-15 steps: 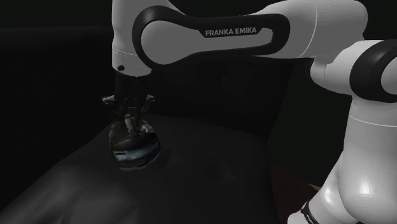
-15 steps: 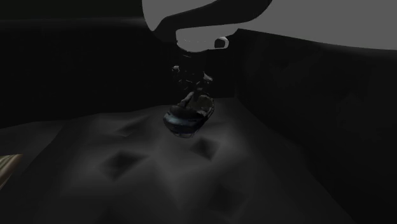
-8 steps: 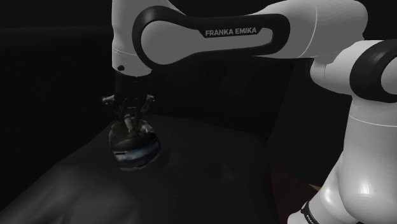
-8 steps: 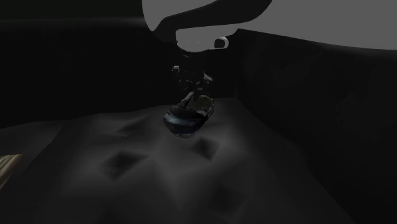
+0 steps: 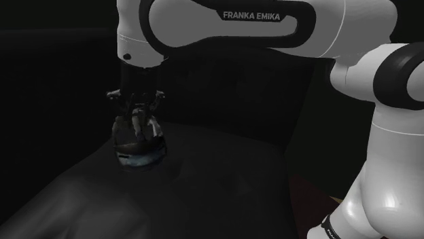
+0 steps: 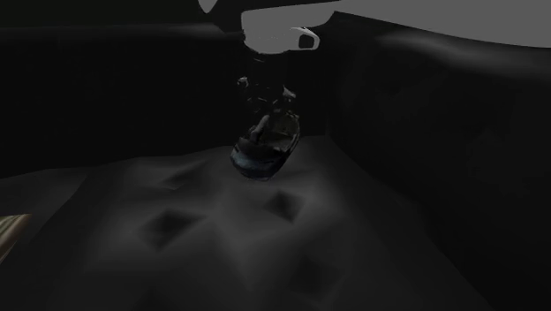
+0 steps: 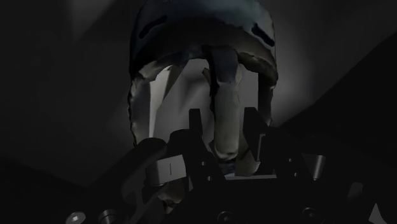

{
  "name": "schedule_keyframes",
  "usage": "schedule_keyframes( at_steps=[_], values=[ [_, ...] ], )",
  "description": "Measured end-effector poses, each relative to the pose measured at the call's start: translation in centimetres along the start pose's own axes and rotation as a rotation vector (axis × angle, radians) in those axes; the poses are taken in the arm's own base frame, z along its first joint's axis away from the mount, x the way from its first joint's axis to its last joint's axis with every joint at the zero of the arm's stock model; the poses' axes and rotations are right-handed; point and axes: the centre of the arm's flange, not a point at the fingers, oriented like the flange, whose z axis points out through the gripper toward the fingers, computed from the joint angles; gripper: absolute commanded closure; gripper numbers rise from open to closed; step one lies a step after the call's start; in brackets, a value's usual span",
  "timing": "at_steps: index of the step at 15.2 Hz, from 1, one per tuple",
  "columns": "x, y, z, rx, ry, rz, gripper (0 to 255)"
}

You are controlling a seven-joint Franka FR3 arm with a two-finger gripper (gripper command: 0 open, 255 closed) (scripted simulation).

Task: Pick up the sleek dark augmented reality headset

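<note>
The dark headset [image 5: 139, 146] has a glossy curved visor and a paler inner band. It hangs just above the dark cushioned surface [image 5: 204, 190], under the arm. My gripper [image 5: 139, 121] comes straight down onto it and is shut on its top strap. In the second exterior view the headset [image 6: 263, 152] hangs below the gripper [image 6: 265, 124], clear of the tufted cushion [image 6: 221, 238]. In the wrist view both black fingers [image 7: 194, 127] clasp the headset's pale middle strap, with the gripper [image 7: 222, 124] centred on it and the headset's visor [image 7: 203, 32] beyond.
The cushion has shallow square dimples [image 6: 163, 228] and a raised dark back [image 6: 424, 132] along the second exterior view's right. A pale striped edge [image 6: 9, 231] shows at that view's lower left. The white robot base [image 5: 380, 176] stands at the shoulder view's right.
The arm has risen and the headset has gone up with it, off the cushion and slightly toward the shoulder view's left.
</note>
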Motion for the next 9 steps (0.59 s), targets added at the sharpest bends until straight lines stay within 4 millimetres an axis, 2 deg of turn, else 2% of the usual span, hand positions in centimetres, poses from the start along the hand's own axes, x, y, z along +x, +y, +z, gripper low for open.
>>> schedule_keyframes(
  at_steps=[9],
  values=[
    [0.3, -0.7, -4.4, 0.0, 0.0, 0.0, 255]
  ],
)
